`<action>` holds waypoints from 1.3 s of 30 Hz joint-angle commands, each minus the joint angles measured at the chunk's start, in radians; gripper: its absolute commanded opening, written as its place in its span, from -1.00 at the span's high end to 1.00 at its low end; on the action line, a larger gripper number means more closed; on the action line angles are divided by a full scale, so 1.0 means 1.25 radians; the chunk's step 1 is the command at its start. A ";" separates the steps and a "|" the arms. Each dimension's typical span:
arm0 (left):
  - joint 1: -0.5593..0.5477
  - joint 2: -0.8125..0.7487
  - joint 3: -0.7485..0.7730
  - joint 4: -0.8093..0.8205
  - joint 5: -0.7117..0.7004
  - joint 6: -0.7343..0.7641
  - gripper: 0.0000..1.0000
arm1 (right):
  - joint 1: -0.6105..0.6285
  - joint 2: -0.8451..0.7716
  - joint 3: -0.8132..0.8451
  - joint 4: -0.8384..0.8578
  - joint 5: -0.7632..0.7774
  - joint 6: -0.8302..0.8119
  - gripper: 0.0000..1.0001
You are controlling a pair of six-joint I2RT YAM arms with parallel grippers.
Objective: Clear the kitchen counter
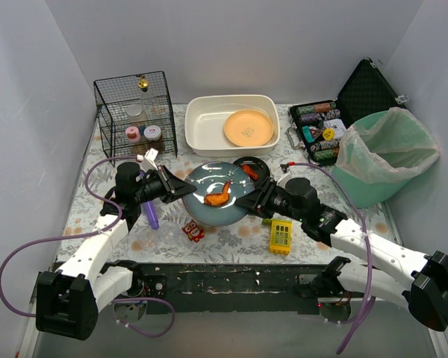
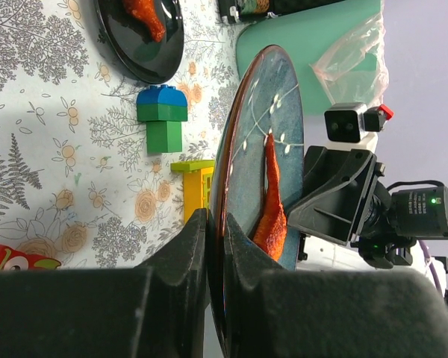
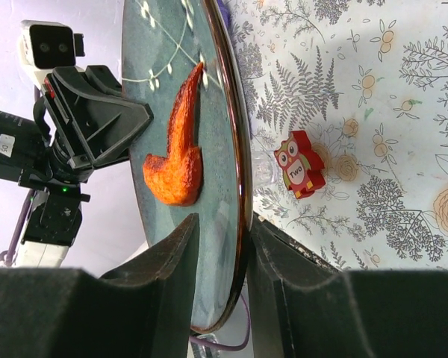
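Note:
A blue-grey plate (image 1: 218, 195) with an orange piece of fried food (image 1: 219, 194) on it hangs a little above the middle of the patterned kitchen counter (image 1: 231, 243). My left gripper (image 1: 185, 190) is shut on the plate's left rim. The left wrist view shows its jaws (image 2: 216, 224) pinching the edge-on plate (image 2: 265, 119). My right gripper (image 1: 254, 200) is partly open around the opposite rim. In the right wrist view it (image 3: 222, 224) has one finger on each side of the plate (image 3: 164, 89), below the food (image 3: 179, 153).
A small black plate with orange food (image 1: 248, 165) lies behind. At the back are a white basin (image 1: 209, 130) holding an orange plate (image 1: 248, 127), a wire basket (image 1: 134, 112), a chip case (image 1: 321, 130) and a green bin (image 1: 384, 153). A yellow block (image 1: 281, 236), a red owl block (image 1: 193, 230) and a purple item (image 1: 150, 212) lie in front.

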 commanded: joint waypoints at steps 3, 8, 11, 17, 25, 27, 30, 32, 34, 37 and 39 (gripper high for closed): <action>-0.011 -0.043 0.012 0.046 0.100 -0.021 1.00 | 0.003 0.019 0.011 0.087 0.019 0.002 0.24; -0.011 -0.048 0.010 0.042 0.100 -0.020 1.00 | 0.002 0.019 -0.006 0.115 0.041 0.021 0.38; -0.011 -0.052 0.010 0.042 0.099 -0.020 1.00 | 0.002 0.014 -0.008 0.119 0.048 0.020 0.71; -0.011 -0.060 0.000 0.042 0.100 -0.022 0.56 | 0.003 -0.007 -0.026 0.104 0.049 0.029 0.97; -0.011 -0.041 -0.002 0.044 0.101 -0.016 -0.52 | 0.004 -0.087 -0.051 0.063 0.091 0.038 0.97; -0.011 -0.032 0.002 0.045 0.100 -0.013 -0.57 | 0.002 -0.108 -0.043 0.041 0.120 0.040 0.97; -0.011 -0.019 0.007 0.040 0.099 -0.003 -0.62 | 0.002 -0.140 -0.037 0.011 0.146 0.054 0.97; -0.011 -0.014 0.011 0.031 0.095 0.009 -0.66 | 0.002 -0.158 -0.031 -0.021 0.168 0.087 0.97; -0.011 -0.007 0.022 0.011 0.087 0.033 -0.69 | 0.000 -0.170 -0.009 -0.078 0.200 0.097 0.97; -0.010 0.003 0.044 -0.034 0.076 0.068 -0.72 | 0.002 -0.183 0.031 -0.173 0.246 0.105 0.97; -0.010 0.010 0.055 -0.046 0.072 0.081 -0.73 | 0.000 -0.194 0.055 -0.214 0.277 0.102 0.97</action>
